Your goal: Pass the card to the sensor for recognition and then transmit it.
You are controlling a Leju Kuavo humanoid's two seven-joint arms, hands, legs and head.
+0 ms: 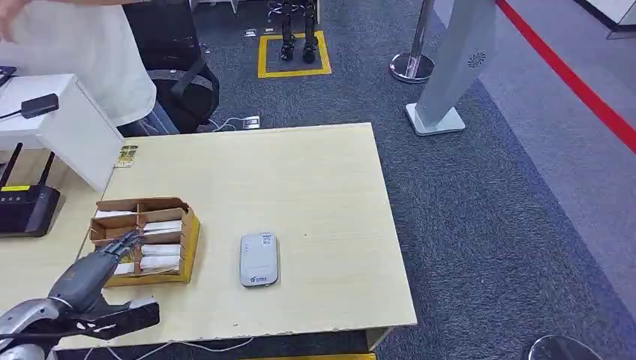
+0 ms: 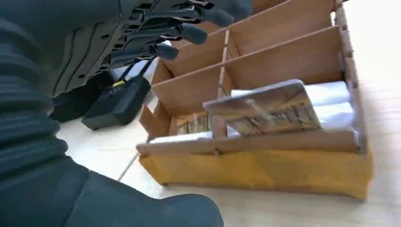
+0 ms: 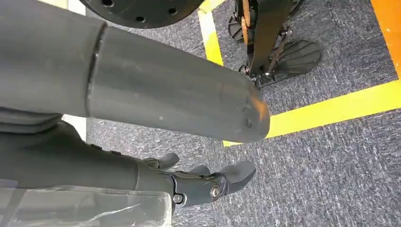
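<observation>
**Head view: left hand over card box, nothing held**

Head view, lower left of frame: left hand [image 1: 97,264] reaches over the near-left corner of the cardboard divider box [image 1: 176,217] on the light wood table [image 1: 322,187]. Fingers apart, empty. Box holds white rolls in its slots. White card sensor [image 1: 259,259] lies flat on the table right of the box, near but apart from it. Black router [image 1: 26,210] w/ two antennas at left edge. A person in a white top at upper left, behind the table.

Left wrist view: fingers [image 2: 189,33] spread above the box's back compartments, touching nothing. One card [image 2: 269,109] w/ brown-gold print leans tilted on the front divider, atop white rolls in the front compartment.

Right wrist view: right hand [image 3: 203,182] hangs over grey carpet w/ yellow floor tape [image 3: 326,111], fingers loosely curled, holding nothing; can't tell if fully closed.
</observation>
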